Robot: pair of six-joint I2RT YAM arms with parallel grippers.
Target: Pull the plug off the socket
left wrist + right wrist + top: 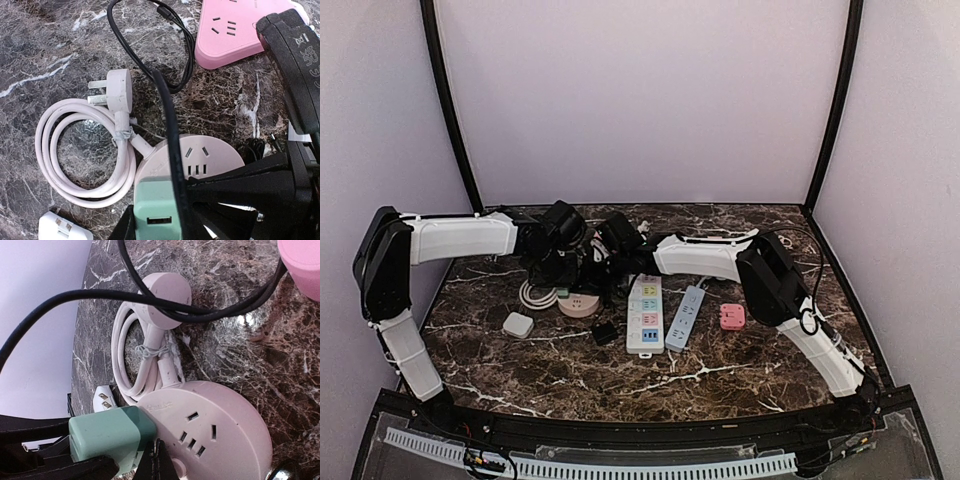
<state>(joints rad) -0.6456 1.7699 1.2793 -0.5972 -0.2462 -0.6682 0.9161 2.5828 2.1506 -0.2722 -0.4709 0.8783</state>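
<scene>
The left pincer (161, 212) is clamped on the green plug (152, 200), which sits against the round socket (210, 155) at its 7 o'clock rim. The right pincer (156, 460), tips pressed together, rests on the socket's top just beside the plug. A black cable (170, 125) crosses both toward 12 o'clock. A coiled white cord (85, 150) lies at 9 o'clock and a pink strip (235, 30) at 1 o'clock. From above, this cluster sits left of centre on the surface (720, 365). Two long strips (645, 312) lie at 3 o'clock, and the widest bare marble is toward 6 o'clock. The plug's prongs are hidden, a white adapter (57, 227) is cut off, and the arms cover both pincers from above.
</scene>
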